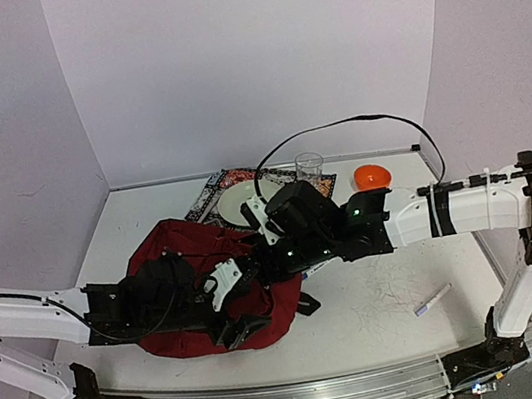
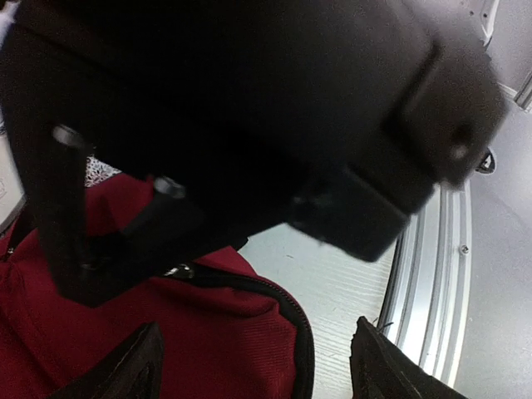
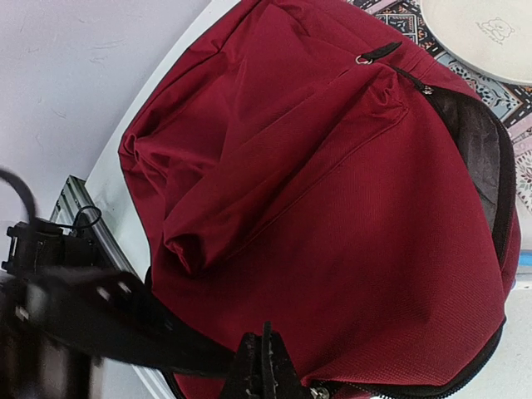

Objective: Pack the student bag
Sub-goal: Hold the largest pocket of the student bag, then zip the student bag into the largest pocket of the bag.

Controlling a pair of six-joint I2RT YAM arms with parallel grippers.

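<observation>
Operator: Fingertips (image 2: 125, 370) of my left hand (image 2: 249, 374), lower edge of the left wrist view: set wide apart and clamped on nothing. The student bag (image 2: 208, 332) and its black zipper (image 2: 249, 287) lie between them. A dark blurred bulk fills the upper frame; I cannot identify it.

Trainee: And the right hand?

Operator: Right hand (image 3: 264, 345), bottom centre of the right wrist view: fingers pressed together at the lower zipper edge of the student bag. Whether they pinch fabric or a pull tab, I cannot tell.

Trainee: Where does the student bag sit?

Operator: Top view: it lies slumped on the desk (image 1: 380, 283), lower left of centre, with both arms meeting over it. At the right edge of the right wrist view its mouth gapes, showing grey lining. Behind it, upper centre, are a white plate (image 1: 246, 201) on a patterned mat (image 1: 225, 179), a clear glass (image 1: 309, 164) and an orange bowl (image 1: 372, 177). At lower right lies a marker (image 1: 432, 301), well apart from the student bag.
</observation>
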